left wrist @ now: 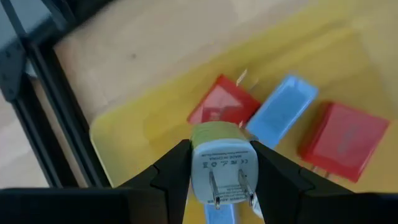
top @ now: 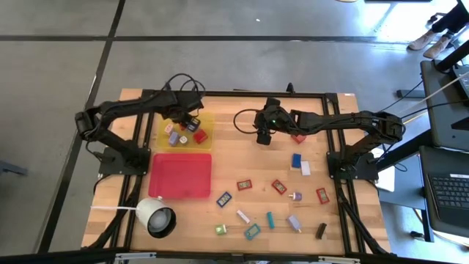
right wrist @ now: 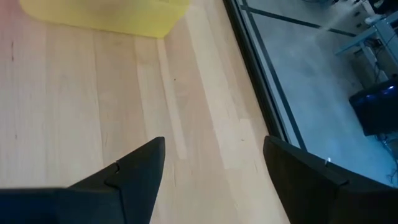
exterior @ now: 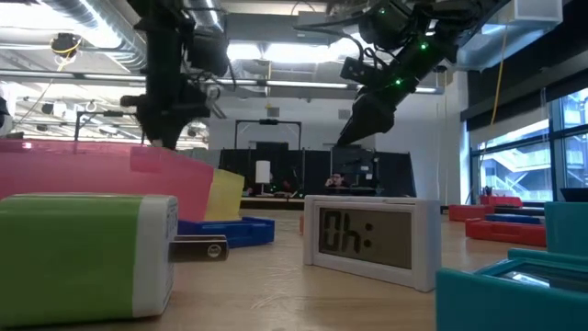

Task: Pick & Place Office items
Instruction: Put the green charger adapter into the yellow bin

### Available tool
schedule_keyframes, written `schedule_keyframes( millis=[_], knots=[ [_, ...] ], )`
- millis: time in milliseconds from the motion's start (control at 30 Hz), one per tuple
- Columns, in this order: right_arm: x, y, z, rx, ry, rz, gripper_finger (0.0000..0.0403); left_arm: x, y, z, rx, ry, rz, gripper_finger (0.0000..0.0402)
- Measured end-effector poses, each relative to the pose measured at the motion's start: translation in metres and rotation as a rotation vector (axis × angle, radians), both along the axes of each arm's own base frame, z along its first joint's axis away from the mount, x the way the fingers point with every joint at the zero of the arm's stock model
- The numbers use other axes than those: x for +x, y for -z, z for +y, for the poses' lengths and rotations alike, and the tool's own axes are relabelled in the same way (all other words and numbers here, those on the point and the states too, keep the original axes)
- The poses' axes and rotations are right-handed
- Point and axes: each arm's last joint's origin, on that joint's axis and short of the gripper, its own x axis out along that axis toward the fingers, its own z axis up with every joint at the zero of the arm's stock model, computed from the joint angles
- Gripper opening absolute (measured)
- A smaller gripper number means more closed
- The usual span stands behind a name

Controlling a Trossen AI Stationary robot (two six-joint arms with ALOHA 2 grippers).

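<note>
My left gripper (left wrist: 221,149) is over the yellow tray (top: 207,121) at the table's far left, shut on a small green-and-white plug adapter (left wrist: 219,155). Below it in the tray lie two red blocks (left wrist: 222,106) (left wrist: 343,140) and a blue piece (left wrist: 281,112). My right gripper (right wrist: 214,155) hangs open over bare wood near the far middle (top: 264,136), holding nothing. Several small office items lie scattered on the near right of the table, among them a blue block (top: 296,160), a red piece (top: 279,186) and a black stick (top: 321,231). My left gripper pinches the plug adapter between its two fingers (left wrist: 171,171), one on each side of its body. The white face with the two prongs (left wrist: 225,171) points back toward the wrist and the green end (left wrist: 214,132) points at the tray. I cannot tell whether it touches the tray.
The red tray (top: 179,176) lies just near of the yellow one. A white round cup-like thing with a cord (top: 157,218) sits at the near left corner. A white display unit (exterior: 367,241) stands close to the low camera. The black table frame (right wrist: 261,68) borders the far edge.
</note>
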Motion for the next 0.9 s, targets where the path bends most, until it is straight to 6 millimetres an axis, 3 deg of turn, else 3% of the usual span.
schedule_keyframes(
  millis=[633,900],
  knots=[
    [0.0,0.0,0.0,0.015,0.016,-0.012,0.0274,-0.017,0.053,-0.008,-0.018,-0.064,0.028,0.0146],
    [0.0,0.0,0.0,0.027,0.027,-0.02,0.0274,-0.017,0.057,-0.008,-0.006,-0.043,0.024,0.0156]
  ],
)
